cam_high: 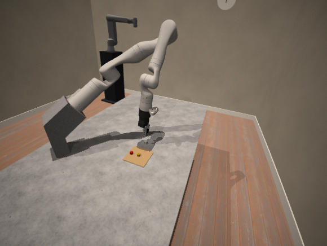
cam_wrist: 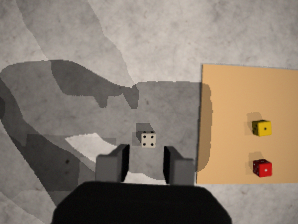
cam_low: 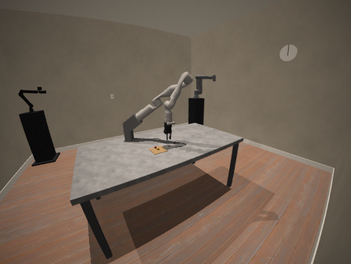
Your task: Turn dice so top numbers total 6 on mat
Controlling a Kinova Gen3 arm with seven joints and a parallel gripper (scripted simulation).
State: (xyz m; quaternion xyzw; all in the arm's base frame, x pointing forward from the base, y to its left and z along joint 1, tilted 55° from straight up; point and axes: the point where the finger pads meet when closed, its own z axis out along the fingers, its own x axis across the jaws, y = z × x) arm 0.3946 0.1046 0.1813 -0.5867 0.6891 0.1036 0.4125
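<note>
A white die (cam_wrist: 148,140) lies flat on the grey table, off the mat, a little left of the mat's edge in the wrist view; its top shows four dots. It also shows in the top view (cam_high: 145,143), in the arm's shadow. The tan mat (cam_wrist: 247,130) lies flat and carries a yellow die (cam_wrist: 262,128) and a red die (cam_wrist: 262,168), each with one dot on top. My gripper (cam_wrist: 146,158) hangs above the white die, its fingers partly closed, apart from the die and empty. In the top view the gripper (cam_high: 145,132) is clearly above the table.
The arm's grey base block (cam_high: 60,124) stands at the table's left. The table's right edge (cam_high: 191,169) drops to the wooden floor. Black camera stands (cam_low: 37,136) are off the table.
</note>
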